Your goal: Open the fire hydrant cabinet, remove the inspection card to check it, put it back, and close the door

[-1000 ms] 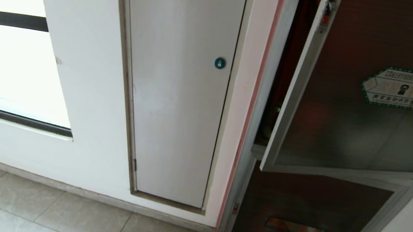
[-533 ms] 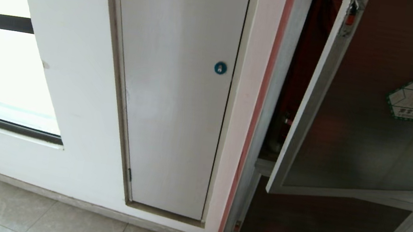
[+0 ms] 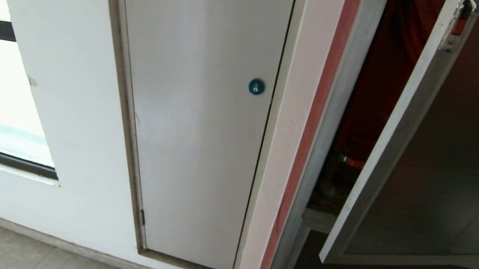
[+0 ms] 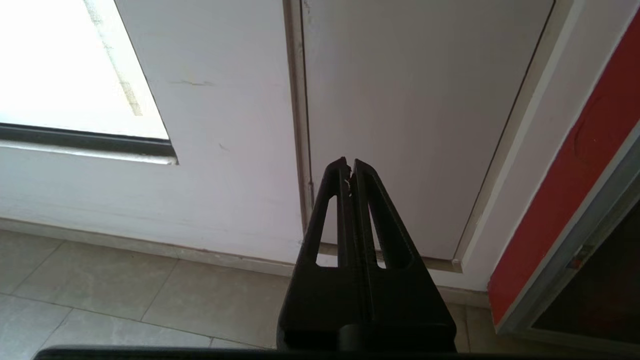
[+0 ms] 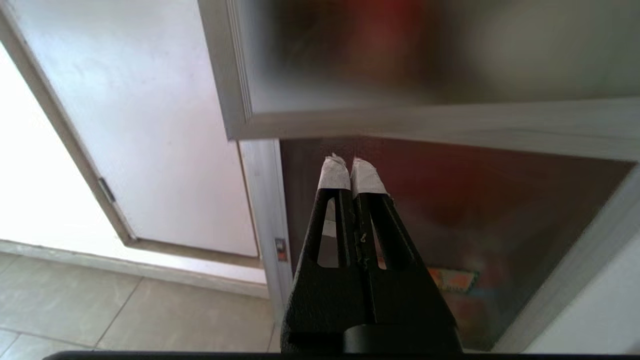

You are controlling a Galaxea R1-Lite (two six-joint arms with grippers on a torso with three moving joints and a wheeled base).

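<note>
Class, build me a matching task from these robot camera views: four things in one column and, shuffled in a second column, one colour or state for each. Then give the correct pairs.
Column 1
1. door
2. round lock
3. white panel
4. right gripper

Column 2
A. blue
B. shut flush in its frame
C. swung partly open, dark tinted glass
D. fingers together, tips wrapped in white

Pairs: 1-C, 2-A, 3-B, 4-D
</note>
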